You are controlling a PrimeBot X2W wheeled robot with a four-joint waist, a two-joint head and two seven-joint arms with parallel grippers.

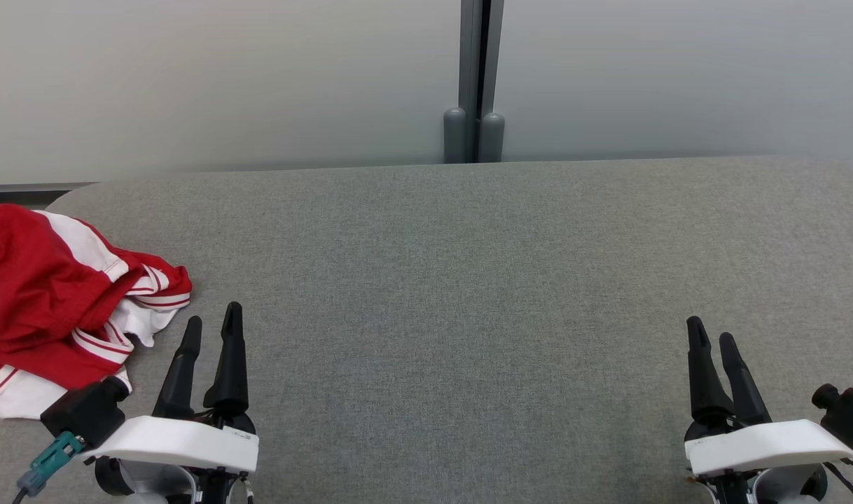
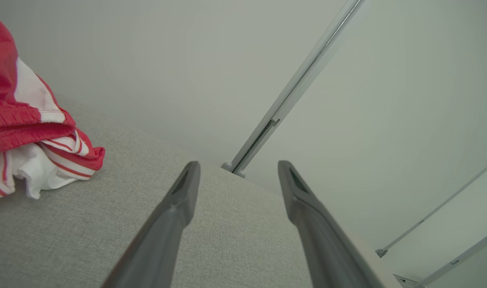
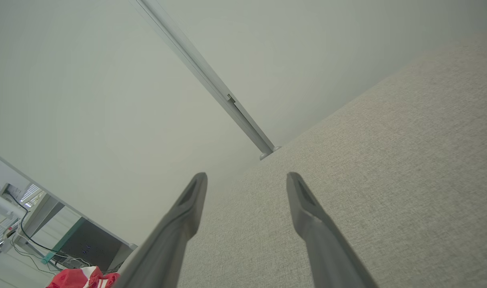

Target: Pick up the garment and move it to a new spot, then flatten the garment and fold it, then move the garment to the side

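The grey cloth-covered desk spans the head view. The garment, red with white panels and striped trim, lies crumpled at the left edge of that frame, just beside the left gripper. It looks light, soft and limp, so it should sag when lifted; a bunched fold or striped hem seems the best hold. The right gripper sits lower right. Both grippers are parted and empty. No writing is legible.
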